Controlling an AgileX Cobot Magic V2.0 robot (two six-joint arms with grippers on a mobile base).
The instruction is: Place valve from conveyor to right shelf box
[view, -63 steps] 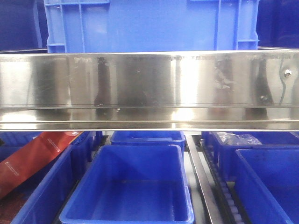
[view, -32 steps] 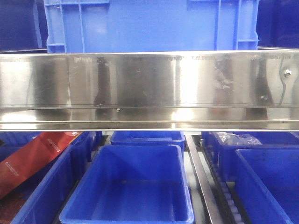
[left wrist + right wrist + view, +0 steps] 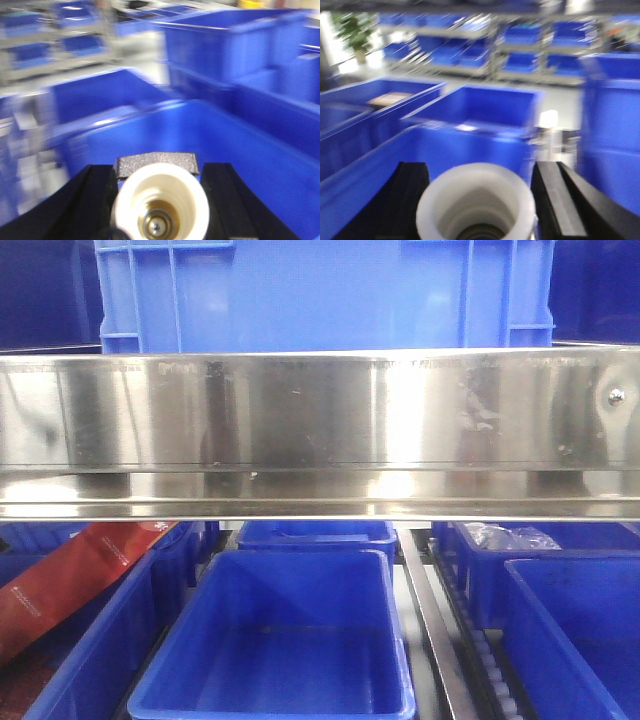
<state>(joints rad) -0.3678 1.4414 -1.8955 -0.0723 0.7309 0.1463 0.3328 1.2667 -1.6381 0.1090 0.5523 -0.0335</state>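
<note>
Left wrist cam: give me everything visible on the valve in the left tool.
The valve shows end-on: a cream-white, plastic-looking round socket with a thick rim, brassy inside, and a small shiny metal ball or pin at the centre. A grey foam-like pad sits directly behind its top. It sits between the two black fingers of the left tool, filling the space between them. It hangs over a blue bin; the background is motion-blurred.

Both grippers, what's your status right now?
Left gripper shut on cream valve. Right gripper shut on white valve. Blue bins ahead; views blurred.
</note>
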